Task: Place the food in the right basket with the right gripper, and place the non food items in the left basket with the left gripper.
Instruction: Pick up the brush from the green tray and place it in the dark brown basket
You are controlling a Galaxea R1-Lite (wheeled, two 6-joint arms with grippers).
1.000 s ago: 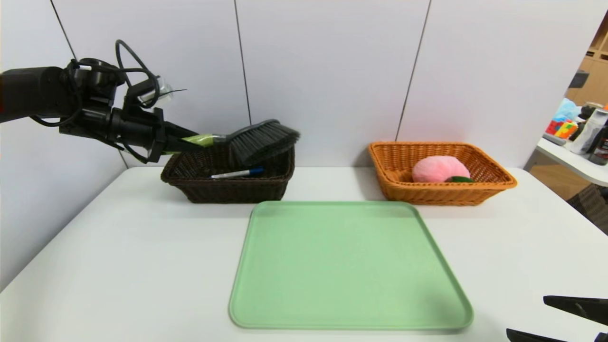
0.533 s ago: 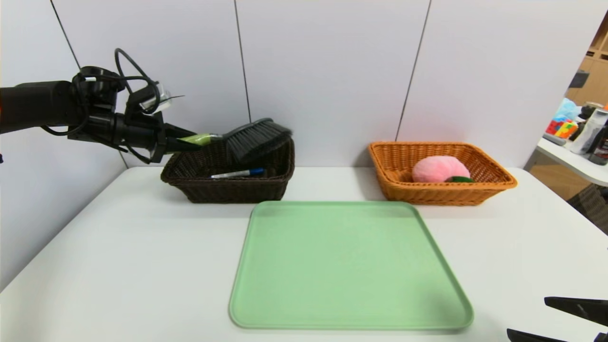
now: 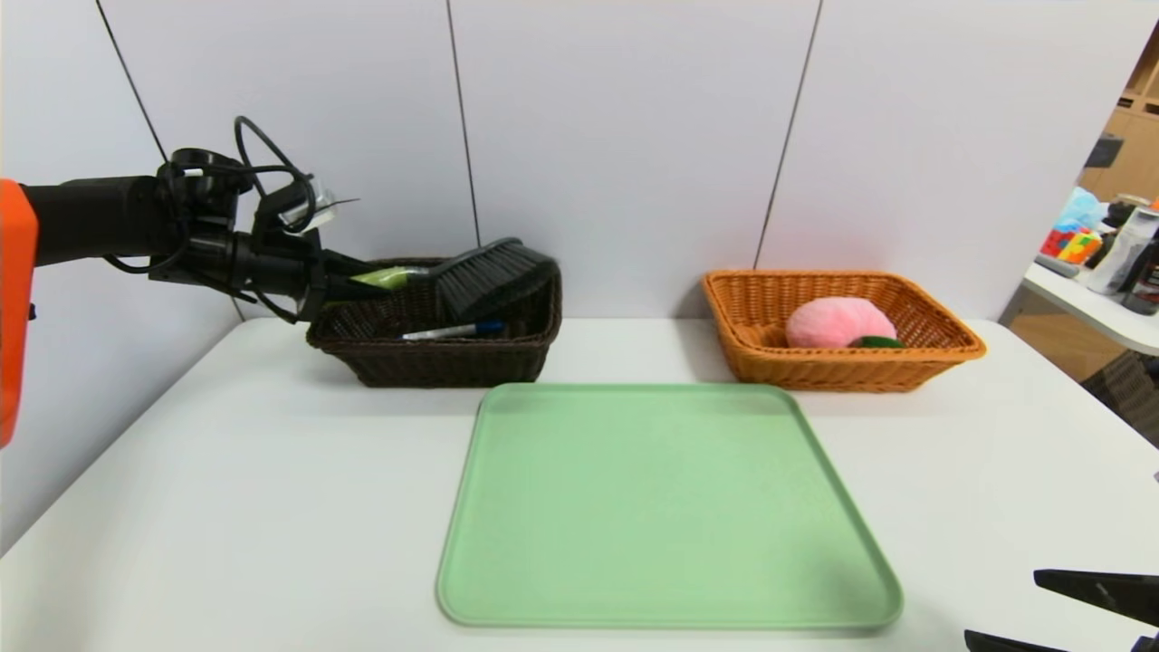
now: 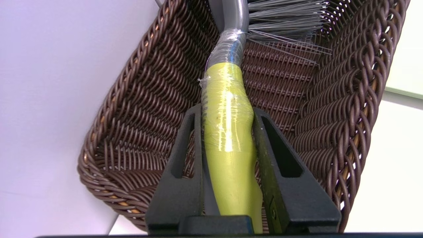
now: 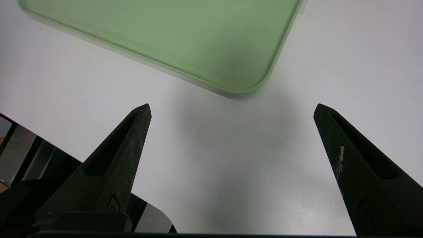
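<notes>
Nearest, at 5 o'clock on the white table: right gripper, parked low over the table edge, fingers spread wide, nothing between them. Just beyond it, the near corner of a green tray, which sits mid-table.

Farther, at 1 o'clock: orange basket with the pink peach lying inside, green leaf toward the near wall.

At 11 o'clock: dark brown basket. White marker lies on its floor. Left gripper reaches in over the basket's left rim, fingers pinching the yellow-green handle of the brush. Brush head tilted, bristles down inside the basket toward its right wall; whether it touches, cannot tell.
</notes>
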